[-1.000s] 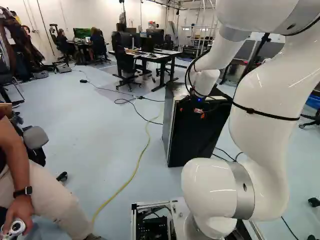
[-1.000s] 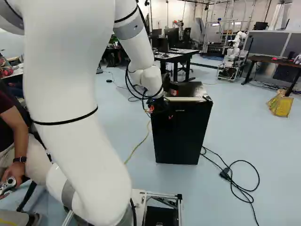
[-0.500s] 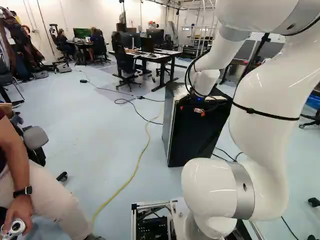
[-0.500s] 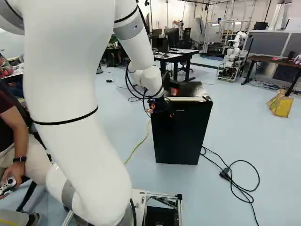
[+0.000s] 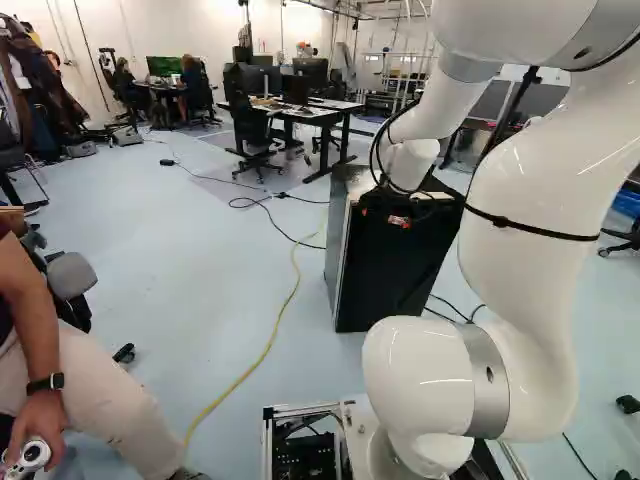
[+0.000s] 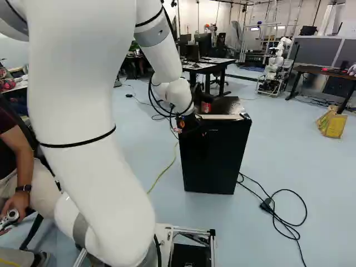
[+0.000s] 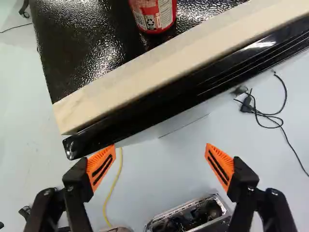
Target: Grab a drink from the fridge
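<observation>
The gripper (image 5: pixel 398 212) is at the upper front of the black fridge (image 5: pixel 385 275) in the left base view. In the wrist view the gripper (image 7: pixel 160 163) stands wide open with nothing between its orange pads. One finger is close to the end corner of the fridge door (image 7: pixel 159 106); whether they touch, I cannot tell. The door lies flush along the fridge body and looks closed. A red can (image 7: pixel 153 14) stands on the fridge's dark top, ahead of the fingers, and shows beside the wrist in the right base view. The fridge's inside is hidden.
A person sits close by at the left of the left base view (image 5: pixel 90 400). Black cables (image 6: pixel 281 217) lie on the floor beside the fridge, and a yellow cable (image 5: pixel 262 350) runs past it. Desks stand behind, another robot (image 6: pixel 273 67) farther off.
The gripper has turned slightly at the fridge's upper front, so its orange pads show less in the base views. The base, fridge and can have not moved.
</observation>
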Controlling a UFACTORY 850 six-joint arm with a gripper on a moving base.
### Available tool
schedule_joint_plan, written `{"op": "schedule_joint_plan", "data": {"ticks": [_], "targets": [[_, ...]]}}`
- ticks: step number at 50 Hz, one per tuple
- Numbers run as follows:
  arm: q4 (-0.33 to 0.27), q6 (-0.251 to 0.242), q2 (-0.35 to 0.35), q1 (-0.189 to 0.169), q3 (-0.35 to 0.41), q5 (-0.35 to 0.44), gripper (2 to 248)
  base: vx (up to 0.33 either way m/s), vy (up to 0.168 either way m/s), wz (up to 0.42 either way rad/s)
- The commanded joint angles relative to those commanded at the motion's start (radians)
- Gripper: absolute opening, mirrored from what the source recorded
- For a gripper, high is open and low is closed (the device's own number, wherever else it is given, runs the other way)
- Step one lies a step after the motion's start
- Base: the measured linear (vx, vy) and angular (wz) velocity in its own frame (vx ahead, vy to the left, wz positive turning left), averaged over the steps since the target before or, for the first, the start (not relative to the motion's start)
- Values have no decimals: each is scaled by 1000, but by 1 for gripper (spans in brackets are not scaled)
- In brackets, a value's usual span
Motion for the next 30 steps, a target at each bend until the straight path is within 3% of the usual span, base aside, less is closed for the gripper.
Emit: {"op": "schedule_joint_plan", "data": {"ticks": [14,30], "targets": [[0,0,7,-1,8,2,247,0,0,0],[0,0,72,-6,83,2,247,0,0,0]]}}
